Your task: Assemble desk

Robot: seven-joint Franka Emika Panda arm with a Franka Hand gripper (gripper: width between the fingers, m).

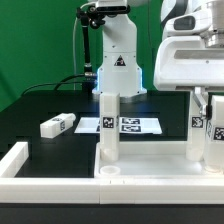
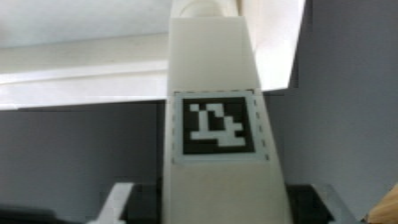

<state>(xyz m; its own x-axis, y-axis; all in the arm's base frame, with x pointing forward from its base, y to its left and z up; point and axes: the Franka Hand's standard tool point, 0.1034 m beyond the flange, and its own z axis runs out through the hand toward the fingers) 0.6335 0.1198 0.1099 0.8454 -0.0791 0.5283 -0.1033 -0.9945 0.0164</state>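
The white desk top [image 1: 160,170], a flat tray with a raised rim, lies at the front of the exterior view. One white leg [image 1: 108,125] stands upright at its left corner. A second leg [image 1: 200,133] with black-and-white tags stands upright at the right, and my gripper [image 1: 207,108] holds it from above. In the wrist view this leg [image 2: 222,110] fills the middle, its square tag facing the camera. It sits between my two fingers [image 2: 121,200], which are shut on its sides. A third leg [image 1: 57,126] lies loose on the black table at the left.
The marker board [image 1: 135,125] lies flat behind the standing leg. White border rails [image 1: 20,160] run along the table's front and left. The arm's base [image 1: 118,60] stands at the back centre before a green wall.
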